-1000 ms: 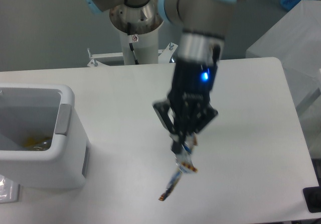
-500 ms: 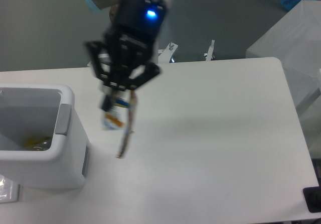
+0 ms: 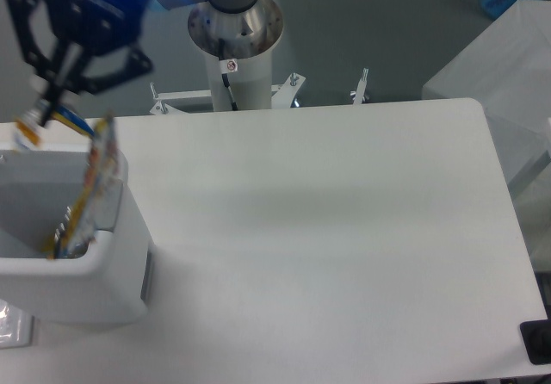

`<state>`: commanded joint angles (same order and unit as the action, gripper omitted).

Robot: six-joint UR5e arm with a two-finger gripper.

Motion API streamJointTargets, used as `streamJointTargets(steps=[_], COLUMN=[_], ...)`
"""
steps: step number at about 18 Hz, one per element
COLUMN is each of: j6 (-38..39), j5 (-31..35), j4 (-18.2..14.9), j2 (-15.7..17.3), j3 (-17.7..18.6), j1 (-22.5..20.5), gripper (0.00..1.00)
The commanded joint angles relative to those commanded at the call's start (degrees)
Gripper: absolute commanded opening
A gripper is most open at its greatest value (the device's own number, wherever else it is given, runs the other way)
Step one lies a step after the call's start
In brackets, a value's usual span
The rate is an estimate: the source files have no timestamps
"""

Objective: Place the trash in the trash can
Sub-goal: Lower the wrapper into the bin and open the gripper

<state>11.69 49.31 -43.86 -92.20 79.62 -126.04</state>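
White tabletop [image 3: 327, 229] fills most of the view, with the arm's grey pedestal [image 3: 234, 40] behind its far edge at 12 o'clock. At 9 o'clock sits the trash can [image 3: 82, 294], a white boxy bin with a grey tab on its side. Above it at 10 o'clock the arm reaches down, motion-blurred, its gripper [image 3: 47, 113] clenched on the top of the snack bag [image 3: 82, 190]. That blue-and-silver bag dangles over the bin's near-right rim, lower end inside the opening.
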Motion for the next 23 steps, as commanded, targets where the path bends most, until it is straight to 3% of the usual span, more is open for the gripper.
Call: streamJointTargets(steps=[6, 13, 16, 23], j6=[-0.9, -1.8, -2.1, -4.0], j5=[0.0, 0.1, 0.1, 0.4], j4=[0.2, 0.2, 0.4, 0.4], j2=[0.1, -1.8, -2.1, -5.3], j3=[2.9, 5.7, 8.6, 8.4], j1=[3.0, 3.5, 3.7, 3.9], gripper=[0.07, 0.07, 0.07, 0.1])
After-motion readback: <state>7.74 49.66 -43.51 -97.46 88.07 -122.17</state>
